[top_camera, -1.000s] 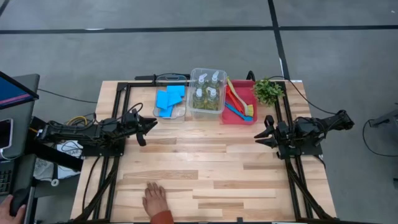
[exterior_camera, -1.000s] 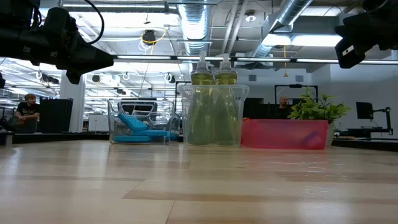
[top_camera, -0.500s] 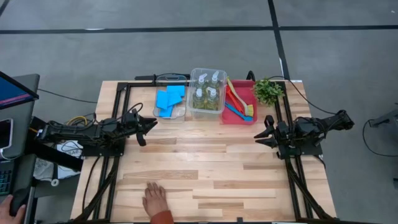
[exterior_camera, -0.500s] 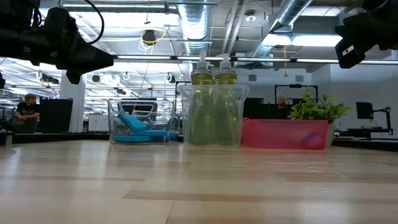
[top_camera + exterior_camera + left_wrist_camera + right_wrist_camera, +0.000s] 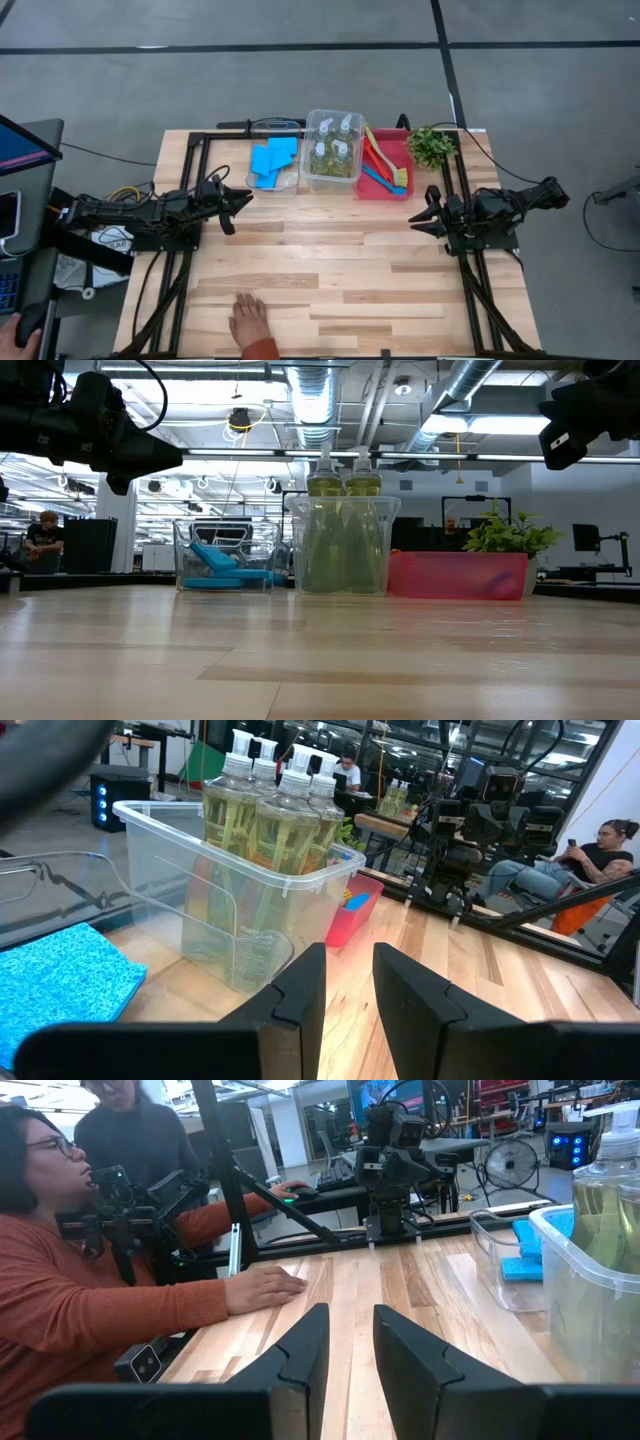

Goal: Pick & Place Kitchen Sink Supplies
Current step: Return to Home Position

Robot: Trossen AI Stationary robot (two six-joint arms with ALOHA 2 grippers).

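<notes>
Sponges [image 5: 272, 160], bottles [image 5: 333, 150] and brushes [image 5: 380, 160] sit binned along the worktop's [image 5: 330, 270] far edge from above, the left claw [image 5: 238, 210] nearest the sponges, the right claw [image 5: 420, 210] nearer the brushes. From worktop height both hang clear above it; each wrist view shows a narrow, empty gap between the fingers [image 5: 300, 990].

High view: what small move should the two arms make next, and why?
Probably only settle home: the left gripper and right gripper hang open and empty, while the flat blue sponges, clear yellow-green bottles and slim brushes are already binned.
</notes>
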